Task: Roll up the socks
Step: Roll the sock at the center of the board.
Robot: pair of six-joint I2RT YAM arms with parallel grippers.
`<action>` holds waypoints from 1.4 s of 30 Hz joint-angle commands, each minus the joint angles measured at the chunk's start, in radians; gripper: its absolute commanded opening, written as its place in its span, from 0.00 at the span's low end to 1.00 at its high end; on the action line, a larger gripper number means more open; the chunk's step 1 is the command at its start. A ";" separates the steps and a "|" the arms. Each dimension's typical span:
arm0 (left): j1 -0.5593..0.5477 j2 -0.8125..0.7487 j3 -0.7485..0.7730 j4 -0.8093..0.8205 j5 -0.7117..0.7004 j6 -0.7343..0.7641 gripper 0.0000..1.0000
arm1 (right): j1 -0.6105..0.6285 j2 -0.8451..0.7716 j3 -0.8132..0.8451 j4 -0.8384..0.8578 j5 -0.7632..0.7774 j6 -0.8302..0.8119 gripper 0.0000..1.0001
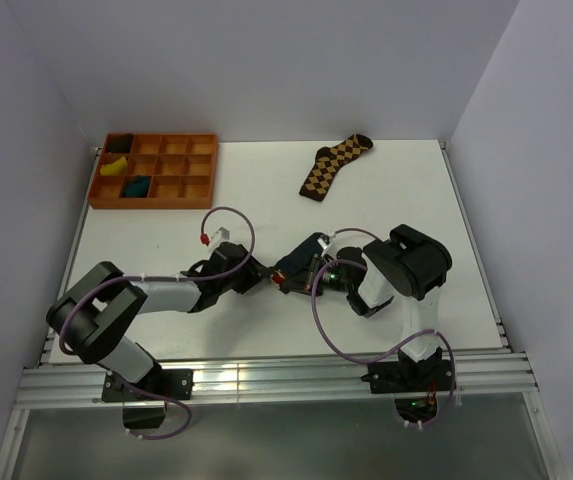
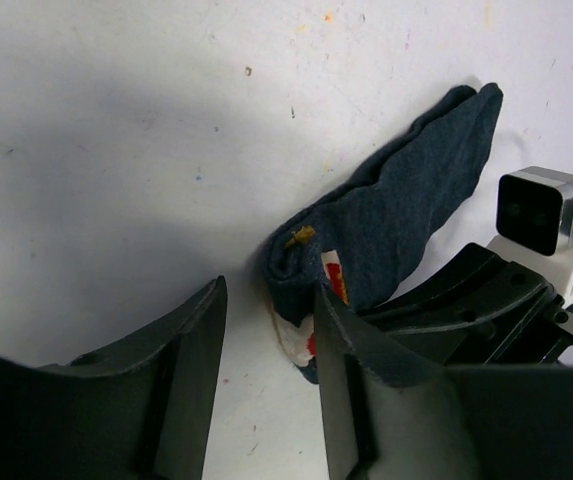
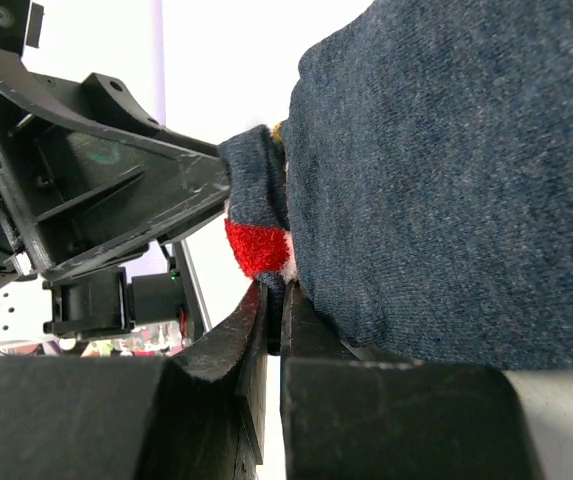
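Top external: socks (image 1: 294, 268), white table (image 1: 266, 190), walls (image 1: 266, 60)

The left arm (image 1: 156, 295) lies low, its elbow folded back by its base and its forearm stretched out toward the right gripper (image 1: 306, 272). The left gripper (image 2: 268, 298) has its jaws partly apart, with a clear gap between its two fingers (image 2: 191, 350). The right arm (image 1: 406, 265) has its elbow raised and its wrist bent down toward the left gripper. The right gripper's jaws are pressed almost together, pinching an edge of the socks (image 3: 446, 180). The two grippers face each other tip to tip, just beside one another.
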 commanded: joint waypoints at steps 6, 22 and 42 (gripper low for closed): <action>-0.017 0.078 0.070 -0.004 0.017 0.012 0.38 | -0.008 0.022 -0.007 -0.091 0.008 -0.021 0.00; -0.035 0.132 0.145 -0.139 -0.023 0.046 0.09 | -0.006 -0.096 0.019 -0.302 0.060 -0.153 0.05; -0.088 0.055 0.296 -0.592 -0.261 0.089 0.00 | 0.288 -0.599 0.103 -0.789 0.635 -0.806 0.51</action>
